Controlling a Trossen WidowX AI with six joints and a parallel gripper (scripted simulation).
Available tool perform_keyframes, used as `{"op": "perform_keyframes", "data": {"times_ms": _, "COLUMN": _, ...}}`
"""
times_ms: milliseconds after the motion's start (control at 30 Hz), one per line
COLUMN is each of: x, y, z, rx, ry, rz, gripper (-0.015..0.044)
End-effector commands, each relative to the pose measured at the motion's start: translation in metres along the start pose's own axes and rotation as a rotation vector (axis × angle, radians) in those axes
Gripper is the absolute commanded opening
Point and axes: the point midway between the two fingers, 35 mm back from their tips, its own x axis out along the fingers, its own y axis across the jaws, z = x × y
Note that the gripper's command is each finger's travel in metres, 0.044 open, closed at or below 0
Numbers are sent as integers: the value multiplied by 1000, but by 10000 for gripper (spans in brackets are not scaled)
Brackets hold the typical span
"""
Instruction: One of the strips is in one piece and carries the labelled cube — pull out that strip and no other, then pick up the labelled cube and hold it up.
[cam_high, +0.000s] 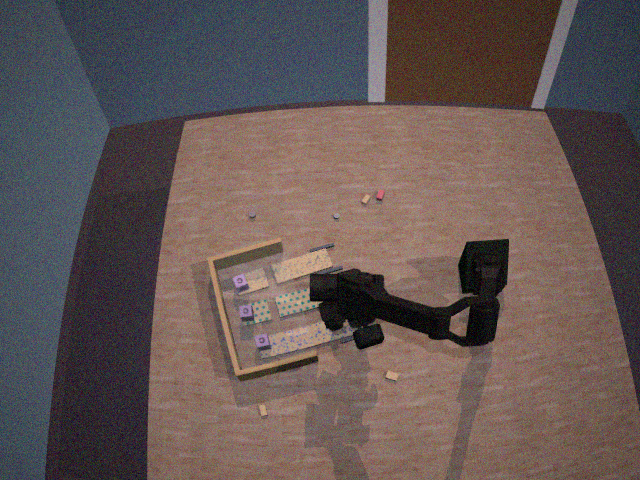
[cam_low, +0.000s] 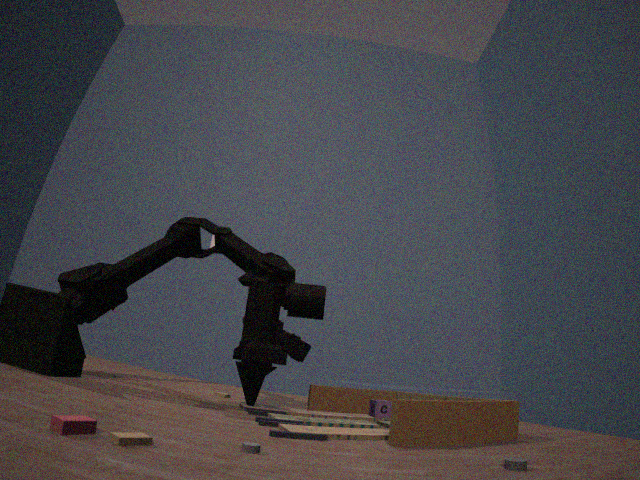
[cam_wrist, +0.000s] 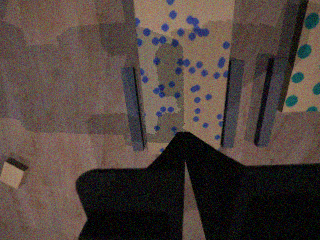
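Item: blue-dotted strip (cam_high: 299, 336), the nearest of three lying side by side in the open-fronted wooden frame (cam_high: 223, 304). In the top view it reads as one unbroken piece, while the teal-dotted strip (cam_high: 294, 302) and the speckled strip (cam_high: 301, 265) each show a gap partway along. It carries a purple cube (cam_high: 262, 340) at its inner end, near the frame's back wall. Whether that cube's label differs from those on the other two cubes cannot be read.

Tool (cam_wrist: 184, 137): fingers fully together, nothing between them, tip pointed down on the strip's outer end, between two grey rails (cam_wrist: 134, 107).

Handling, judged: the strip looks thin, flat and light, too low to pinch from above. A downward press with the closed tip and a drag toward the arm's base seems the fitting hold. Too little pressure would likely let the tip skid.

The cube appears small, rigid and light, and could slide or topple if the strip jerks. Once clear of the frame, take it across two opposite flat faces.

Worktop (cam_high: 465, 170): small loose blocks lie well apart from the frame.
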Motion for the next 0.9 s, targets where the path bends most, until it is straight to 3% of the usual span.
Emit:
{"op": "perform_keyframes", "data": {"times_ms": 0, "x": 3, "y": -1, "z": -9, "rx": 6, "ry": 9, "rz": -1, "gripper": 0}}
{"op": "perform_keyframes", "data": {"times_ms": 867, "x": 6, "y": -1, "z": -49, "rx": 8, "ry": 11, "rz": -1, "gripper": 0}}
